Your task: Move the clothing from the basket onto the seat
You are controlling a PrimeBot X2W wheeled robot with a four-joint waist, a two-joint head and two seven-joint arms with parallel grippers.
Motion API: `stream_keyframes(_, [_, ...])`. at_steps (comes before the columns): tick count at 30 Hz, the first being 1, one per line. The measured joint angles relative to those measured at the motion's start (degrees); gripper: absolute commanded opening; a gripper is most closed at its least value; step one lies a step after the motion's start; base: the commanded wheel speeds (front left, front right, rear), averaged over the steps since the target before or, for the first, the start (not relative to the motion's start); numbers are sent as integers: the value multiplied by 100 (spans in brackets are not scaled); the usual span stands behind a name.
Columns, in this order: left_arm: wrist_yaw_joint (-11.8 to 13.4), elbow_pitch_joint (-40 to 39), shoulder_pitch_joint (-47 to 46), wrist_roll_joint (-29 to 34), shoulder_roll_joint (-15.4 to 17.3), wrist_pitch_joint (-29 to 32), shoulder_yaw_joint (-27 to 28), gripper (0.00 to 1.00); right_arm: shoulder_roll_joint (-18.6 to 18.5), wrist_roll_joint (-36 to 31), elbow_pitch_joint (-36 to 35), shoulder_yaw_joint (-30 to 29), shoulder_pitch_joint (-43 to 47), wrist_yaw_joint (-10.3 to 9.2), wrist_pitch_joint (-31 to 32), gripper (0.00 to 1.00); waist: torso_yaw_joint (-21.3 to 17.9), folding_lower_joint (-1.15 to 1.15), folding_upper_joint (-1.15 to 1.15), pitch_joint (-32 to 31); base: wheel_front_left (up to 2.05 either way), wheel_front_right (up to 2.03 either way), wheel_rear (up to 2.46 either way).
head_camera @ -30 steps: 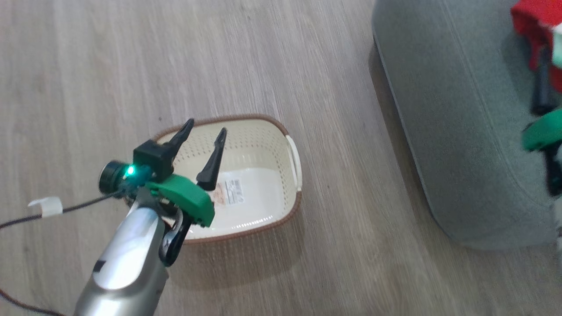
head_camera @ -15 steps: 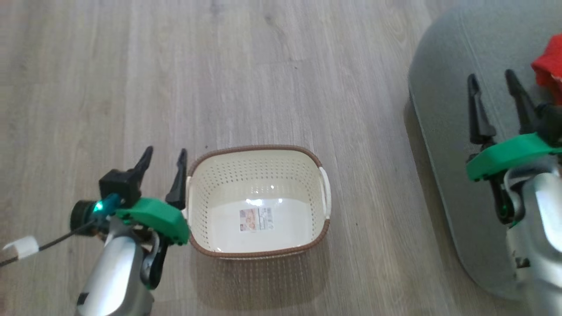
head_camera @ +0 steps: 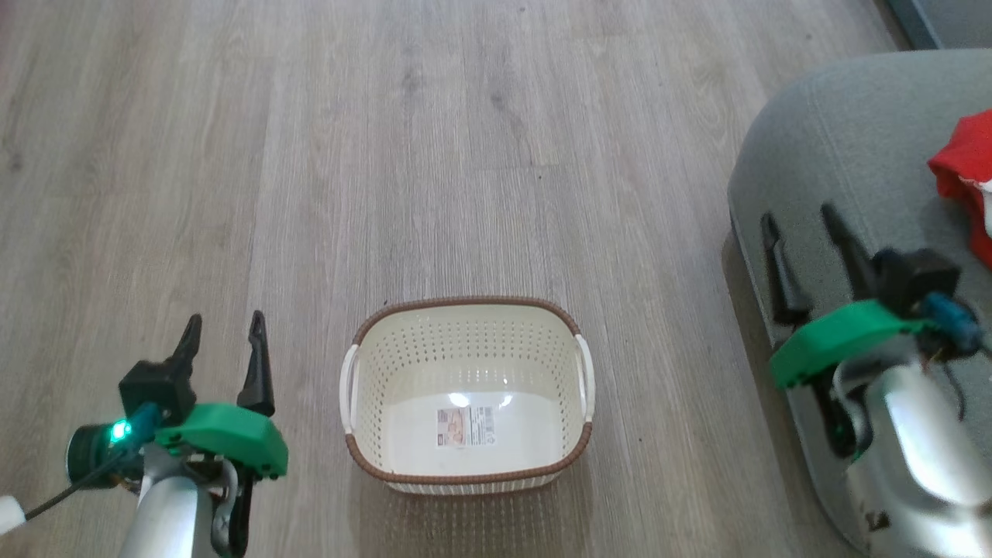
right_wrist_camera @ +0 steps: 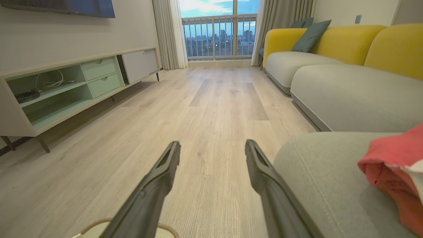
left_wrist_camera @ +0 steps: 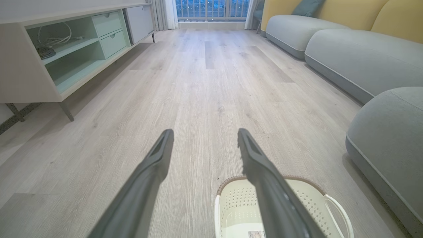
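Right hand (head_camera: 798,217) back from clothing (head_camera: 959,167), open

Silver forearms (head_camera: 167,519) carry green wrist housings (head_camera: 225,446), black cameras (head_camera: 151,387), tapered dark jaws.

Nothing here you can actually read, tbh; the only printed thing is a small white label (head_camera: 465,425) stuck flat on the inside floor of the basket (head_camera: 465,301); it's got an orange-ish picture on its left part and dark print on the right, but the print's way too small to make out; a sliver of it peeks in at the bottom of the left wrist view, just as illegible.
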Motion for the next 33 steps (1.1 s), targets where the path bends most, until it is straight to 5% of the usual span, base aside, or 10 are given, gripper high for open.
stream_keyframes(33, [-308,-145,574,153,-271,0,557,100,477,-85,238,231,720,0,0,100,1,0,0,-339,0,0,0])
